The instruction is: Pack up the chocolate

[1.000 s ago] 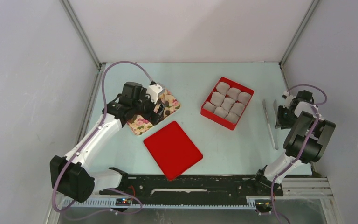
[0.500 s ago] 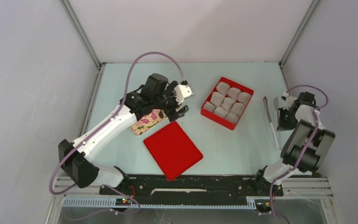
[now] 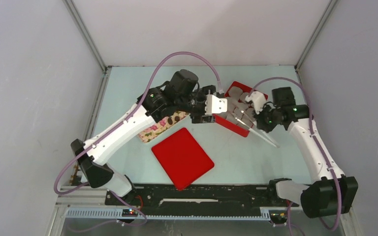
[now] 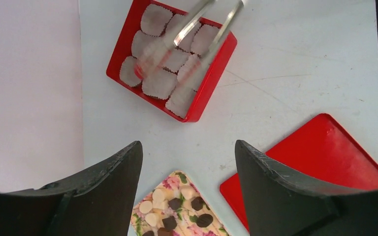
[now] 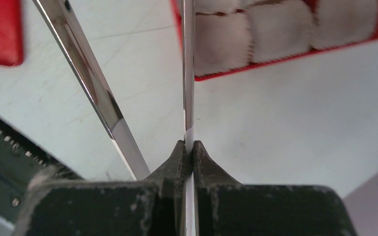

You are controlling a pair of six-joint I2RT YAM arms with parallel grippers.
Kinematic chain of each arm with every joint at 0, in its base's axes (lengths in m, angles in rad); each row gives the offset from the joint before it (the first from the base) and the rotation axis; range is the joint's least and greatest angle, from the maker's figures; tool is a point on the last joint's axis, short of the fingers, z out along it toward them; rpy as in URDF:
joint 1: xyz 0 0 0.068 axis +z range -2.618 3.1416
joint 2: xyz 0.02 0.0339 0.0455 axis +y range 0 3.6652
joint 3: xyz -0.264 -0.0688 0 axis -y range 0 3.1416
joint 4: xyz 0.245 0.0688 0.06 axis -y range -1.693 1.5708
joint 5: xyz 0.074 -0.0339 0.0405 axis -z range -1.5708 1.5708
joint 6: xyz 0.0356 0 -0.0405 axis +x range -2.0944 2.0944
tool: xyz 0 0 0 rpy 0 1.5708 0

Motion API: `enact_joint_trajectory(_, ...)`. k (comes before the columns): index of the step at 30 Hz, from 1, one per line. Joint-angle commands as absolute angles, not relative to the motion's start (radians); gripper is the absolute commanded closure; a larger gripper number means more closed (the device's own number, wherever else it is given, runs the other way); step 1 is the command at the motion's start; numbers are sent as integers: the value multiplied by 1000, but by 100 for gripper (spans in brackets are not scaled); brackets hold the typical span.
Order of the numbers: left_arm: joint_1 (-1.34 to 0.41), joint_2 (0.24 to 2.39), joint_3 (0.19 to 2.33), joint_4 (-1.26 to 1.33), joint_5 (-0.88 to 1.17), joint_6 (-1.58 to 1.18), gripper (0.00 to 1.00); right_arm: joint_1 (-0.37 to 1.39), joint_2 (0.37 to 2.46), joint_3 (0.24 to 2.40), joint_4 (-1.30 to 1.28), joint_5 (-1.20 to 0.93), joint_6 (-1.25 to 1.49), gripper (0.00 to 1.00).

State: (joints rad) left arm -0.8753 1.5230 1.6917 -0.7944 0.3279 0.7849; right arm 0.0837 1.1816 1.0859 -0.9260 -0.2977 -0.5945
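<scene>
The chocolate (image 4: 177, 214), dark brown and cream lumps, lies on a flower-print tray (image 4: 184, 178) at the bottom of the left wrist view, below and between the fingers. In the top view my left arm covers most of that tray (image 3: 158, 127). My left gripper (image 4: 188, 145) is open and empty, raised above the table between the tray and the red box (image 4: 128, 37); the top view shows it there too (image 3: 200, 118). My right gripper (image 5: 188, 146) is shut on one blade of metal tweezers (image 5: 91, 88). It holds them over the box's near corner (image 3: 265, 120).
The red box (image 3: 232, 126) holds several white crinkled paper cups (image 4: 158, 83), with no chocolate seen in them. A flat red lid (image 3: 182, 157) lies in front of the tray. The two arms are close together beside the box.
My left arm has swung right, from over the flower tray towards the red box. My right arm has taken the tweezers from the right side of the table and carried them left to the box.
</scene>
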Motion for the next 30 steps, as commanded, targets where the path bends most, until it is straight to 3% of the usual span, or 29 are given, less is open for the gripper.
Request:
enact_joint_trajectory(1,-905,1545,1729,-840,363,883,26,221,1204,1146,-1031,-317,-642,100)
enact_joint_trajectory(9,-958,1560,1625,-793,277,917,30,397,1199,1147,-1028,-268,-625,100)
enact_joint_trajectory(22,-973,1582,1521,-814,292,923,38,405,1197,1172,-1039,-315,-612,100)
enact_joint_trajectory(26,-979,1587,1492,-787,281,922,52,406,1197,1176,-1040,-328,-611,100)
enact_joint_trajectory(30,-979,1589,1497,-805,320,924,78,404,1200,1176,-1047,-346,-606,100)
